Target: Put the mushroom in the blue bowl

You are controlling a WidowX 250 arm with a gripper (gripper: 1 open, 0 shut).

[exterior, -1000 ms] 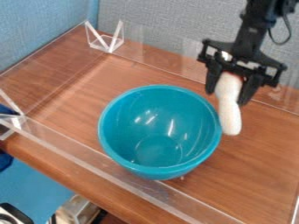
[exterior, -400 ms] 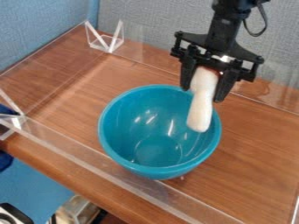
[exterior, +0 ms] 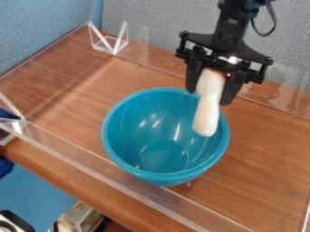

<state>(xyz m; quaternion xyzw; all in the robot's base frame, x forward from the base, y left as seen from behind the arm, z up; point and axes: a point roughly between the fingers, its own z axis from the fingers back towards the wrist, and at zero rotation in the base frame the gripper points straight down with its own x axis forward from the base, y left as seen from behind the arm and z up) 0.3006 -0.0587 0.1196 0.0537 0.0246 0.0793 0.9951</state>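
Mushroom (exterior: pixel 209 107) hangs upright from our gripper (exterior: pixel 216 76), stem end down, its top clamped between the black fingers (exterior: pixel 197 71). We see the jaws pressed in on the cap, with nothing else touching them. The mushroom's lower half sits over the right side of the bowl (exterior: pixel 145 127), above the rim and clear of the bottom. The bowl rests on the wooden table (exterior: pixel 72 77).
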